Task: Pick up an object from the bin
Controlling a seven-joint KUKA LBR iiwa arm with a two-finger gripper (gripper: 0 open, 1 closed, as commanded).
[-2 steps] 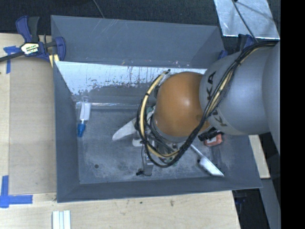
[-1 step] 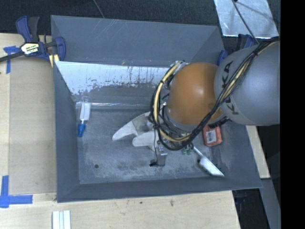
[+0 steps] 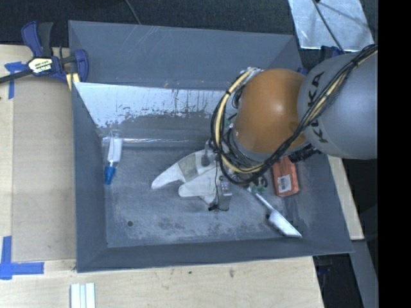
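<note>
My gripper (image 3: 217, 204) reaches down near the middle of the bin floor, its two white fingers pointing left (image 3: 183, 175). A white toothbrush-like tool (image 3: 277, 218) lies slanted just right of the gripper, apart from it. An orange-red flat pack (image 3: 285, 177) sits further right, partly under the arm.
A small clear tube with a blue cap (image 3: 112, 160) lies at the left side of the bin floor. The arm's orange dome and cables cover the bin's right back part. Bare floor stretches along the front.
</note>
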